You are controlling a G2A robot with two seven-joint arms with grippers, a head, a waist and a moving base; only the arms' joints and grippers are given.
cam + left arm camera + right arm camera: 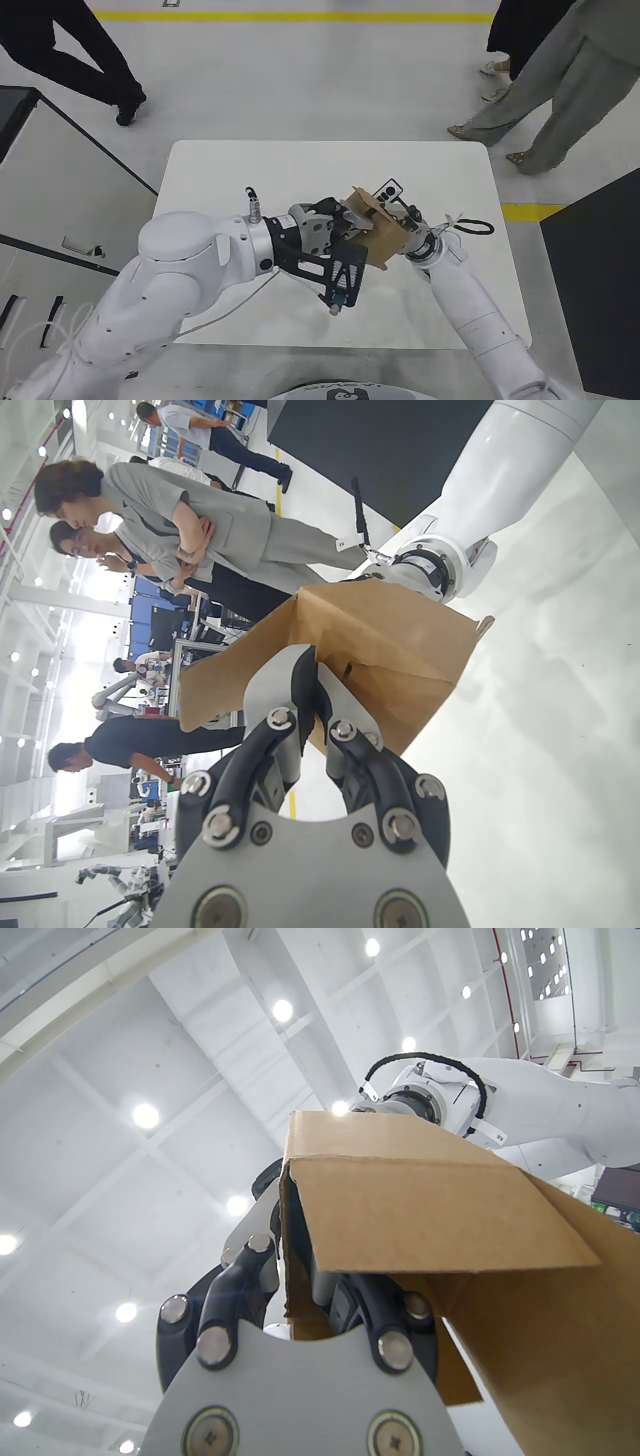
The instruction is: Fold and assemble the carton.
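Note:
A brown carton (378, 228), partly folded with loose flaps, hangs above the middle of the white table (250, 180), held between both arms. My left gripper (348, 226) comes in from the left and is shut on one carton edge; its fingers (300, 680) pinch the cardboard (390, 640) in the left wrist view. My right gripper (407, 238) holds the opposite side. In the right wrist view a carton wall (425, 1218) runs between the jaws of the right gripper (287, 1233). One finger (255, 1238) lies outside the wall and the other is hidden inside.
People stand on the floor beyond the table's far right corner (540, 90) and far left (80, 50). A dark panel (590, 290) stands to the right of the table and a dark frame (40, 170) to the left.

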